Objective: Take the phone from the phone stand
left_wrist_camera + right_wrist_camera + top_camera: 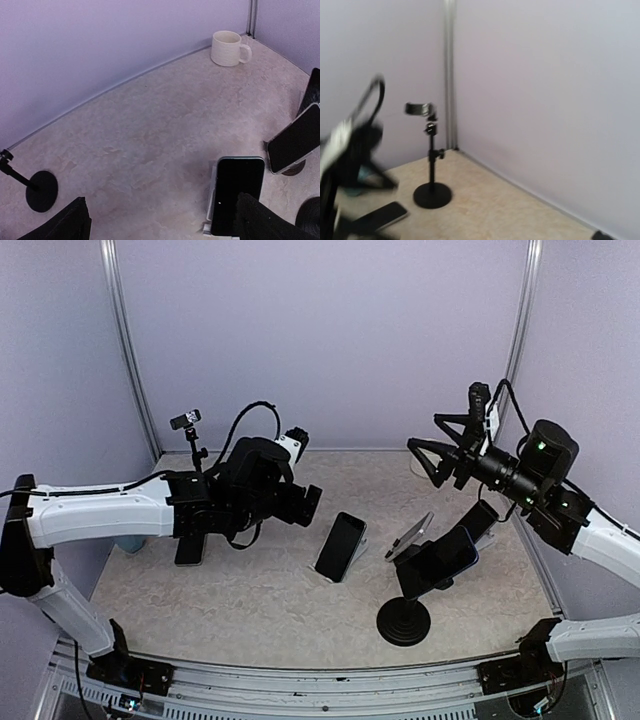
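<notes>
A black phone (340, 546) leans screen-up on a low silver phone stand (212, 202) at the table's middle; the left wrist view has this phone (239, 190) at lower right. My left gripper (308, 502) hovers just left of it, open and empty, and its right finger (265, 220) overlaps the phone's lower corner in the left wrist view. My right gripper (428, 445) is raised at the back right, open, holding nothing. Its wrist view is blurred and faces the far left corner.
A second phone (440, 558) sits on a black round-based stand (403, 622), with two more propped devices (412, 535) (480, 518) behind. A phone (190, 548) lies flat at left. A slim empty clamp stand (190, 440) is back left. A white mug (229, 48) stands near the back wall.
</notes>
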Controlling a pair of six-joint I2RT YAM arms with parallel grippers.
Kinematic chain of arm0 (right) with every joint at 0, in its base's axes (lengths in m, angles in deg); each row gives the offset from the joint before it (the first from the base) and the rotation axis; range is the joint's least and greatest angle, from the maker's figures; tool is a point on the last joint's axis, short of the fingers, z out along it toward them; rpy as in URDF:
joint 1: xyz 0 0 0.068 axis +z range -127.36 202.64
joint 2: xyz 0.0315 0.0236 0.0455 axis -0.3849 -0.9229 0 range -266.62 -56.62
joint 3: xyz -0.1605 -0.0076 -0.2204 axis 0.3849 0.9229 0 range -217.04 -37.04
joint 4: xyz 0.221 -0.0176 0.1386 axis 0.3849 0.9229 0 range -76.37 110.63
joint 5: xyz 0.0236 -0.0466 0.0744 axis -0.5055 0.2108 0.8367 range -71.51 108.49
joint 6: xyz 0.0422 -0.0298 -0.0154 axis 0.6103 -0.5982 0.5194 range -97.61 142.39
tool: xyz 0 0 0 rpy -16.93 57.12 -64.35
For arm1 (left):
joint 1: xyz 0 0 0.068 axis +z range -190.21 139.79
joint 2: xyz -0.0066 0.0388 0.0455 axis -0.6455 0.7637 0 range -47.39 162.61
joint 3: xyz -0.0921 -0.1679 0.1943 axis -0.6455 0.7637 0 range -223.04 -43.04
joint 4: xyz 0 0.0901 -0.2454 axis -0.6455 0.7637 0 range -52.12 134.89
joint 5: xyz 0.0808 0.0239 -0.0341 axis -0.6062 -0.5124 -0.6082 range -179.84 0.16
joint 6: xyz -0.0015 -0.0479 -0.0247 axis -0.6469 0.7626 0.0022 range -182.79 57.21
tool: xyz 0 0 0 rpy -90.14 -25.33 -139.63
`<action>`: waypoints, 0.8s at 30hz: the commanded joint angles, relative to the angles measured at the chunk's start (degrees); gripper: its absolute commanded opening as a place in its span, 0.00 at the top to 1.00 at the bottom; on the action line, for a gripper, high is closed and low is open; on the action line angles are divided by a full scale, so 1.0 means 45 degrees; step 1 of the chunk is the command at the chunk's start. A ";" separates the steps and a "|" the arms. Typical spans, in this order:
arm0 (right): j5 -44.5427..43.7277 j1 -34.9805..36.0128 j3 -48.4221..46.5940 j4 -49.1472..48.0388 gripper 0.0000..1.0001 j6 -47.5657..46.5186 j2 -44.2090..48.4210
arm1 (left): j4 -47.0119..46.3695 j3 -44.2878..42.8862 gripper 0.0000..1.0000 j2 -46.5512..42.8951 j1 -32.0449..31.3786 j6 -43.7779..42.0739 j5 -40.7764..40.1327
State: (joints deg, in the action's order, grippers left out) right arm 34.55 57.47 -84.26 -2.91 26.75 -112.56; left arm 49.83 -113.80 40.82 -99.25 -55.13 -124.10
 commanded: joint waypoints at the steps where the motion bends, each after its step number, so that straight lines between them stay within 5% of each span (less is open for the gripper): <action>1: 0.0476 -0.0869 0.0479 0.0150 0.02 0.0981 0.0593 | -0.1097 0.0142 0.01 0.0616 -0.0330 0.1202 0.1989; 5: 0.0978 -0.1733 0.0885 0.0031 0.02 0.1563 0.0842 | -0.2113 0.0509 0.01 0.1127 -0.0217 0.1457 0.3518; 10: 0.1500 -0.2472 0.1253 -0.0086 0.02 0.2010 0.1046 | -0.0310 -0.1229 0.01 0.2981 -0.0206 0.1270 0.4622; 15: 0.1603 -0.2684 0.1522 -0.0134 0.02 0.2095 0.1181 | -0.0854 -0.1227 0.01 0.3728 0.0027 0.1486 0.6148; 24: 0.1599 -0.2812 0.1954 -0.0380 0.02 0.2237 0.1435 | -0.0829 -0.1570 0.01 0.5066 0.0573 0.2325 0.6860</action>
State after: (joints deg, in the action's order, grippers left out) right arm 41.02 45.64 -76.37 -3.17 35.91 -107.18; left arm 46.49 -118.96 61.12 -97.09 -46.50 -95.95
